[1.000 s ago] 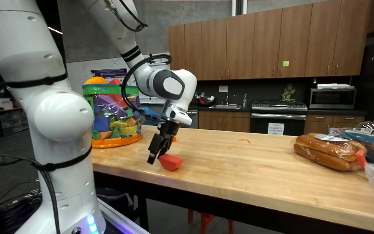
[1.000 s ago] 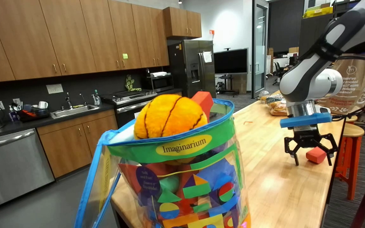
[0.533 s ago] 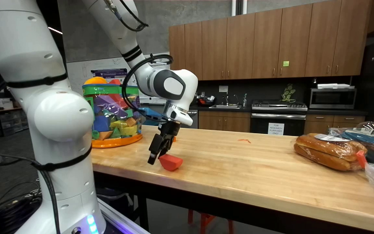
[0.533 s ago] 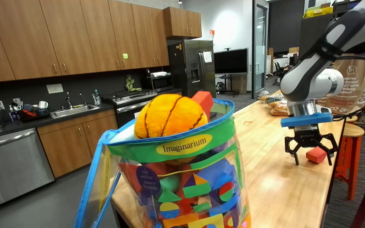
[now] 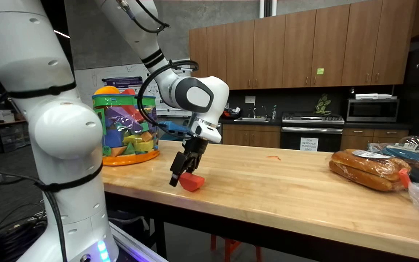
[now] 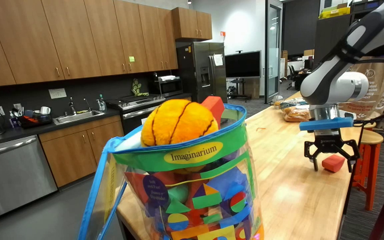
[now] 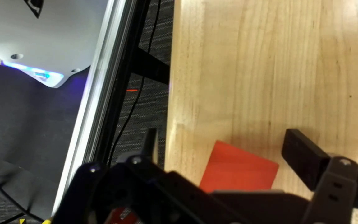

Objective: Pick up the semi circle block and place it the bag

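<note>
Hand (image 6: 333,169) agape near red block (image 6: 333,163)

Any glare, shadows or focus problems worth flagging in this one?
Wrist view: glare on the tabletop in the top right corner, a soft shadow beside the red block, the gripper largely dark and blurred along the picture's bottom. In an exterior view: a hot spot on the white wall and a pale reflection on the tabletop's near part.
</note>
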`<state>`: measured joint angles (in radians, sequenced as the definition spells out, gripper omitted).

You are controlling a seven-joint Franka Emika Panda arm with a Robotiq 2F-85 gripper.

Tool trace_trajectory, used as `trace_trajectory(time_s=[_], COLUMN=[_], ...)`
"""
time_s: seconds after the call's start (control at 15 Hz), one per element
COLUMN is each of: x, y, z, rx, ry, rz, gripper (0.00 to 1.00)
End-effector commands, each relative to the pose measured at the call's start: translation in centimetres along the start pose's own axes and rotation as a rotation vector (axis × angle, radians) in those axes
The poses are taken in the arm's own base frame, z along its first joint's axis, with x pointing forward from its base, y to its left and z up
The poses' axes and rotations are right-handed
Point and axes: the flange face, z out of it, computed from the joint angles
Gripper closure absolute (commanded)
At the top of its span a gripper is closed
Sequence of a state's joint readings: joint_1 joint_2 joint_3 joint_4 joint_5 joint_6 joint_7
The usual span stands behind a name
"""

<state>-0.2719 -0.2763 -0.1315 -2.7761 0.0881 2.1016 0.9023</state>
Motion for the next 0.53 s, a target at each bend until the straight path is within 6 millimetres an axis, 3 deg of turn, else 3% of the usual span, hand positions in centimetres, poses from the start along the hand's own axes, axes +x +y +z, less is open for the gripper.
trace_trajectory(time_s=[0.0, 0.27, 0.47], x=[1.94, 1.70, 1.84], y=[0.83, 1.60, 1.54], z=[0.24, 0.20, -0.37], rx=[0.014, 0.030, 0.037], ry=[0.005, 0.021, 0.037], rz=[0.044, 0.040, 0.022], gripper=[0.26, 0.51, 0.76])
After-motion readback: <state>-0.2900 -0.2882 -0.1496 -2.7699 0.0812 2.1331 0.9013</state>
